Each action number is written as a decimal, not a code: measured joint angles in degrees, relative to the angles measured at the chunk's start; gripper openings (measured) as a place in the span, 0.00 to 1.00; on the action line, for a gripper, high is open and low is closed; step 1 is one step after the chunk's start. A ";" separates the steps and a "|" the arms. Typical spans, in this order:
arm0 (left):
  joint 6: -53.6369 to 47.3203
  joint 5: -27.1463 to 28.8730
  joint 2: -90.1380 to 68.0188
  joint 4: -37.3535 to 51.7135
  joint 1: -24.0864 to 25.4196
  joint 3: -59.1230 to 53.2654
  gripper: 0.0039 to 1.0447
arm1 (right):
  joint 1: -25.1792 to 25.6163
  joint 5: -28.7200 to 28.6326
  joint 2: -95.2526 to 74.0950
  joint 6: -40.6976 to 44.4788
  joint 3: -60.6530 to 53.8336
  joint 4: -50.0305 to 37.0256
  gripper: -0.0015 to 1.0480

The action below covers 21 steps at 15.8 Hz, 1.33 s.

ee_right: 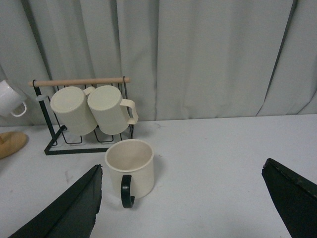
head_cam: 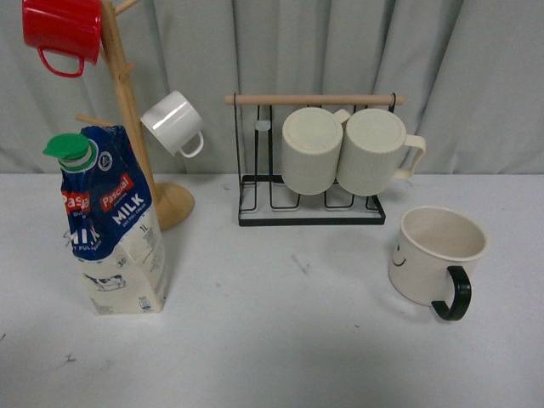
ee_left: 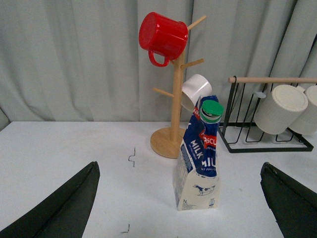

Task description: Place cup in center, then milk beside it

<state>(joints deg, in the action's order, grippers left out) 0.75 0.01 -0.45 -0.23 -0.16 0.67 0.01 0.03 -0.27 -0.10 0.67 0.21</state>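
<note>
Claws wide open, empty: left claw point(ee_left: 179, 168) faces milk, right claw point(ee_right: 183, 166) faces cup; both arms held low and level over white desk point(head_cam: 272, 348). Wide cream ceramic cup point(head_cam: 433, 253) with black handle upright at desk's right, mouth up, handle toward robot, near black wire rack point(head_cam: 310, 219) holding ribbed cream mugs point(head_cam: 310, 149). Tall blue-and-cream milk carton point(head_cam: 115, 229) upright at left, long axis vertical, green cap on top, beside wooden mug tree point(head_cam: 127, 102).

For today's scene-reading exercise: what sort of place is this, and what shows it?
Probably a staged tabletop test setup, not a real kitchen: plain white table, grey curtain backdrop, a loaded wooden mug tree and wire mug rack.
</note>
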 joint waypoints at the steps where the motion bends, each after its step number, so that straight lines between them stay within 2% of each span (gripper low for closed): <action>1: 0.00 0.00 0.00 0.00 0.00 0.00 0.94 | 0.00 0.00 0.00 0.00 0.00 0.00 0.94; 17: 0.00 0.00 0.00 0.00 0.00 0.00 0.94 | 0.00 0.00 0.00 0.00 0.00 0.00 0.94; 18: 0.00 0.00 0.00 0.00 0.00 0.00 0.94 | 0.66 -1.57 -0.48 0.39 0.26 1.05 0.94; 19: 0.00 -0.07 0.00 0.00 0.00 0.00 0.94 | 5.38 -8.50 -8.52 1.79 1.60 -3.91 0.94; 21: 0.00 0.00 0.00 0.00 0.00 0.00 0.94 | 12.55 -11.50 -29.59 1.16 8.66 -23.65 0.94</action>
<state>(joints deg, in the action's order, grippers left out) 0.75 0.01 -0.45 -0.23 -0.16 0.67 12.56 -11.46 -29.87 1.06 9.32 -23.44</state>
